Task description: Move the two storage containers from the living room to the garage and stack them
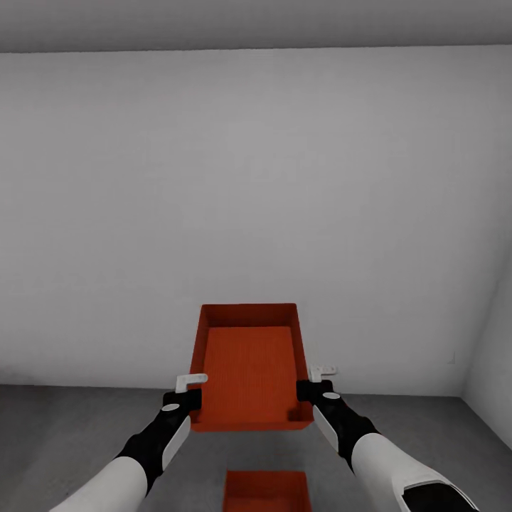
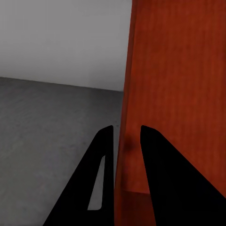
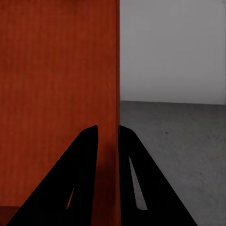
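Room: we faced a plain white wall (image 1: 256,199) meeting a dark grey floor (image 1: 71,427), with a second white wall closing the corner at the right.

Held container: we carried one orange-red open-top container (image 1: 249,366) in the air ahead of us, between both arms, its open top facing up and its inside bare. It hung clear of the floor, in front of the white wall.

Second container: the other orange-red container (image 1: 267,492) sat on the dark grey floor directly below the held one, at the lower edge of the head view, well apart from it in height and cut off by the frame.

Left gripper: our left gripper (image 2: 126,141) had its two dark fingers around the left side wall of the held container (image 2: 174,94), one finger outside the wall and one inside, the gap between them wider than the wall. In the head view it (image 1: 190,392) sat at the box's near left corner.

Right gripper: our right gripper (image 3: 108,141) straddled the right side wall of the same box (image 3: 56,70) likewise, a finger on each side and the gap wider than the wall. In the head view it (image 1: 313,387) met the near right corner.

Floor seen from the wrists: rough grey surface (image 3: 188,141) lay beyond the box on both sides.
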Controlling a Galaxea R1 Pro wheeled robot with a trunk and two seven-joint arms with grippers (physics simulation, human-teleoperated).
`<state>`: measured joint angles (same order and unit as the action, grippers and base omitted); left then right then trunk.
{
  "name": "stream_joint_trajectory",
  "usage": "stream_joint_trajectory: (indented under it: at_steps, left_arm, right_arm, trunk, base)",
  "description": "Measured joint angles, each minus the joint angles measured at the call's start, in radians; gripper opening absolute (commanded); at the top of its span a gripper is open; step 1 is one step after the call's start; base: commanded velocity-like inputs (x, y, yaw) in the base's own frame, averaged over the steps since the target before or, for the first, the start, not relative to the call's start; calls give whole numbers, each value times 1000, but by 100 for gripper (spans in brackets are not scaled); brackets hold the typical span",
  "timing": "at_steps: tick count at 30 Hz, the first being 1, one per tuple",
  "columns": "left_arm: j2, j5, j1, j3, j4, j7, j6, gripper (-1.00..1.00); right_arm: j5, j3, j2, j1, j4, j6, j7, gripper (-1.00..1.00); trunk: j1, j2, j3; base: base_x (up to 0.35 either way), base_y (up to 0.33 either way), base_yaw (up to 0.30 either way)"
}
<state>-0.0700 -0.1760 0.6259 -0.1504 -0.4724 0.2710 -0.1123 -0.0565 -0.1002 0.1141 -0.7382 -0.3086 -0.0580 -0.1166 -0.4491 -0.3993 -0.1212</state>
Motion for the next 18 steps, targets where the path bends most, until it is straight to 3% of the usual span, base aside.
stream_joint_trajectory:
  at_steps: [8, 18]
  left_arm:
    - [0, -3, 0, -3, -1, 2, 1, -100]
    - [4, -8, 0, -5, -1, -1, 3, -100]
  right_arm:
    - [0, -1, 0, 0, -1, 1, 0, -100]
    - [9, 5, 3, 0, -3, -2, -1, -100]
  trunk:
    - [0, 0, 0]
    - [-1, 0, -5]
  base:
    - [306, 113, -5]
    - [43, 9, -190]
